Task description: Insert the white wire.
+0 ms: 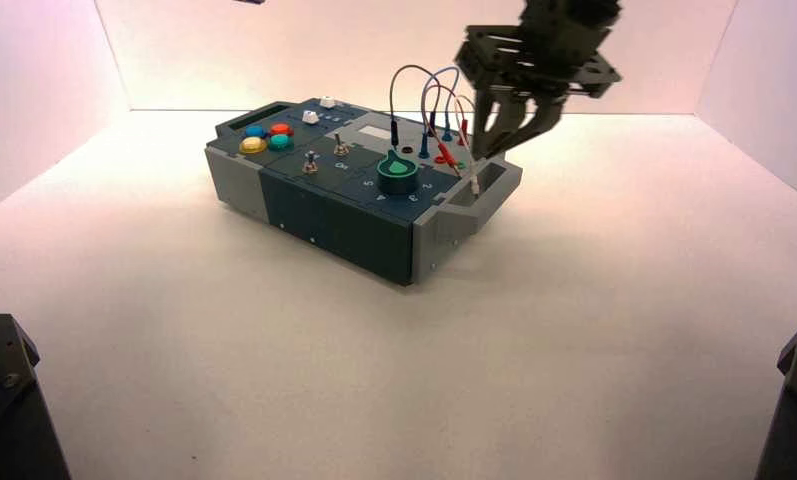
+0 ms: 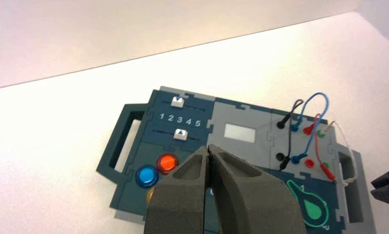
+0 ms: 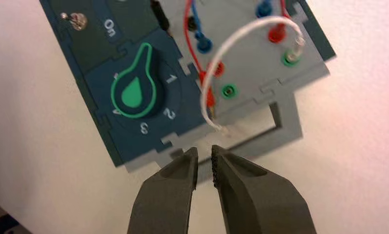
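1. The right gripper (image 3: 205, 161) hangs over the right end of the control box (image 1: 324, 215), pointing steeply down. Its two dark, wedge-shaped fingers (image 3: 170, 187) stand slightly apart with a narrow gap between them, holding nothing.
2. The left gripper (image 2: 209, 152) is seen only from its own wrist camera, above the button end of the box, tilted downward. Its grey moulded fingers are pressed together and empty.
3. The white wire (image 3: 216, 68), a thin pale cable bent into a small arch, sits on the grey socket panel. One slim plug stands in a green socket (image 3: 291, 59) near the panel's edge. The other end lies loose by the box's grey cut-out handle (image 3: 285, 129), just ahead of the right gripper's fingertips and not touching them.
4. A second green socket (image 3: 228, 90) lies bare beside the arch.
5. A dark round knob with a green teardrop pointer (image 3: 133, 90) sits beside the socket panel, numerals ringed around it.
6. Red, blue and grey wires loop upright close beside the white one, crowding the sockets.
7. The box is dark blue with grey ends and rests angled on a smooth white table (image 1: 574, 350), with broad bare surface on every side.
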